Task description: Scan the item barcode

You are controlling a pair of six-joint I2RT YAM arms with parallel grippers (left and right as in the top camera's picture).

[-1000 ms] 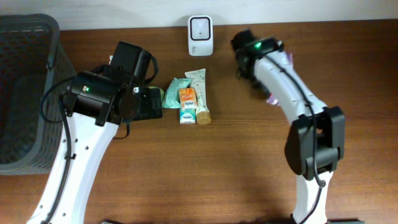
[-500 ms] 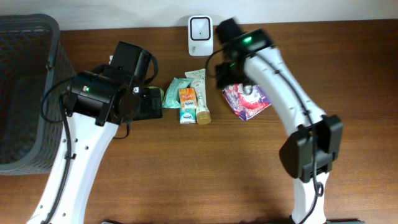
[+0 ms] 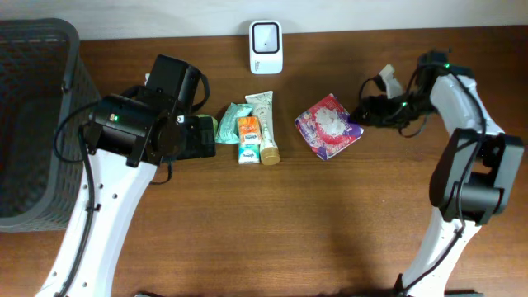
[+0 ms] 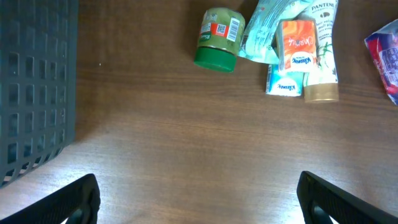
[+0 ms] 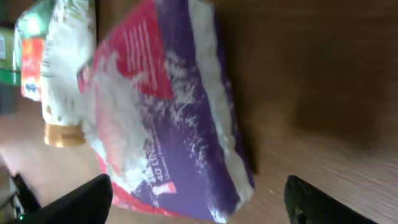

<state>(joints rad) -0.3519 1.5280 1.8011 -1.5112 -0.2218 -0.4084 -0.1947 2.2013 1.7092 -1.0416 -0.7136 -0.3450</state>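
A purple and red packet (image 3: 328, 126) lies flat on the table, right of a cluster of items. My right gripper (image 3: 369, 110) hovers just right of it, open; in the right wrist view the packet (image 5: 161, 118) lies ahead of the right gripper (image 5: 199, 208), untouched. The cluster holds a teal pouch (image 3: 229, 120), an orange box (image 3: 248, 136) and a cream tube (image 3: 266, 125). A white scanner (image 3: 266, 36) stands at the back edge. My left gripper (image 3: 198, 136) hangs open beside the cluster; the left wrist view shows a green jar (image 4: 217, 38) ahead of the left gripper (image 4: 199, 199).
A dark mesh basket (image 3: 33, 124) fills the far left of the table; its wall (image 4: 31, 81) also shows in the left wrist view. Bare brown wood stretches across the front half of the table.
My right gripper carried the packet from the right side toward the scanner, set it down right of the cluster, opened, and swung back to the right. The left arm has stayed still.
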